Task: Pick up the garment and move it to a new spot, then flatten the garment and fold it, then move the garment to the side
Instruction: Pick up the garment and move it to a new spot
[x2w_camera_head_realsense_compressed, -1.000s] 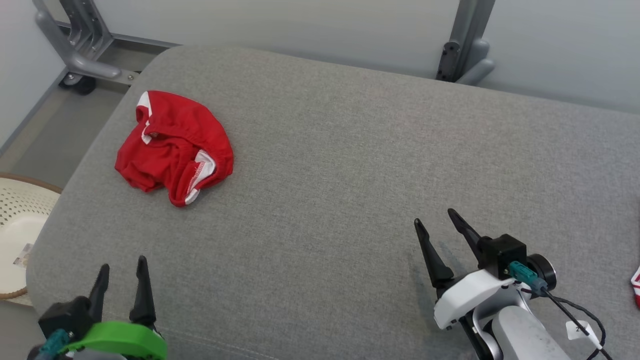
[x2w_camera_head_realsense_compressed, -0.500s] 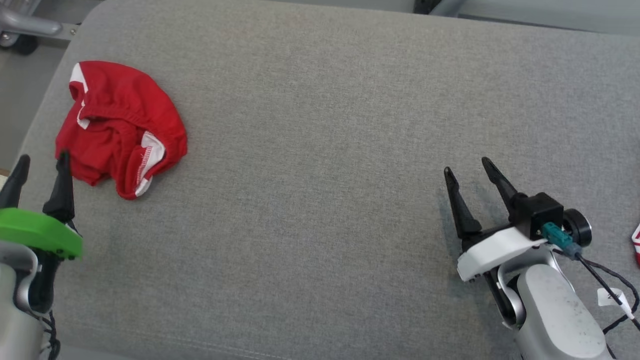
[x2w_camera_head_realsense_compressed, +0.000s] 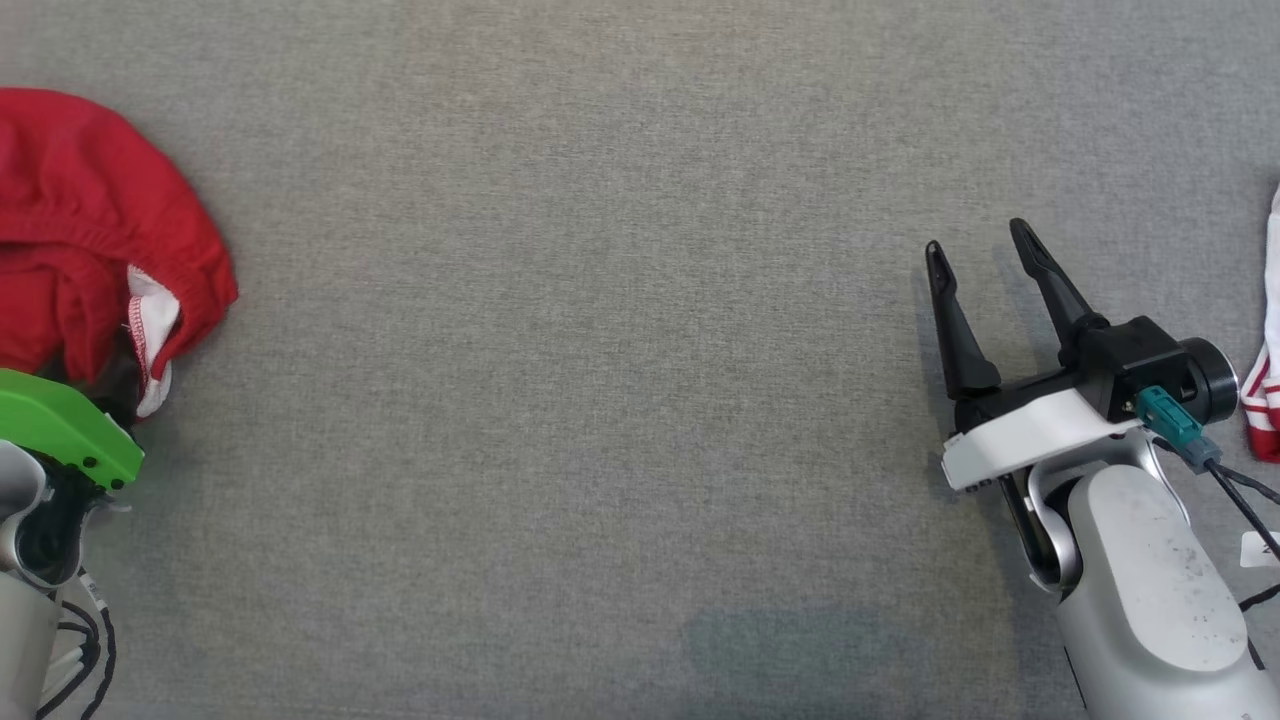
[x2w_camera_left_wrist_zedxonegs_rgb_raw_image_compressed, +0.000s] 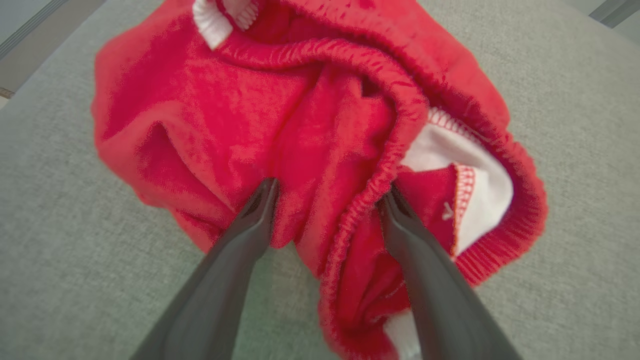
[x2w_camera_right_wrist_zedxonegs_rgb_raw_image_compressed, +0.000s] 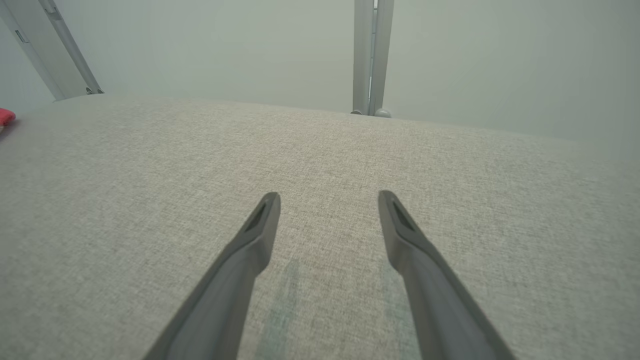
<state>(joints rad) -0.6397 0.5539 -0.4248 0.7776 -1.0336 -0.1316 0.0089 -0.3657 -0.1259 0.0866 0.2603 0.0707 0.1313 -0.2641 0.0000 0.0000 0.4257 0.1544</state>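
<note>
Garment (x2w_camera_head_realsense_compressed: 90, 230), red with white lining and an elastic hem, lies crumpled at the far left of the grey fabric-covered counter (x2w_camera_head_realsense_compressed: 600, 350), cut by the head view's left border. In the left wrist view the counter's left edge (x2w_camera_left_wrist_zedxonegs_rgb_raw_image_compressed: 30, 65) runs close beside the garment (x2w_camera_left_wrist_zedxonegs_rgb_raw_image_compressed: 300, 115). Left jaws stand apart, tips pressed into the cloth either side of the gathered hem. Right jaws stand apart over bare fabric at the right, near a second red-and-white cloth (x2w_camera_head_realsense_compressed: 1265, 330). A wide bare stretch separates garment and right jaws. Beyond the far edge rise a pale wall and a metal post (x2w_camera_right_wrist_zedxonegs_rgb_raw_image_compressed: 372, 55). The white cable tag (x2w_camera_head_realsense_compressed: 1262, 548) is too cropped to read.
</note>
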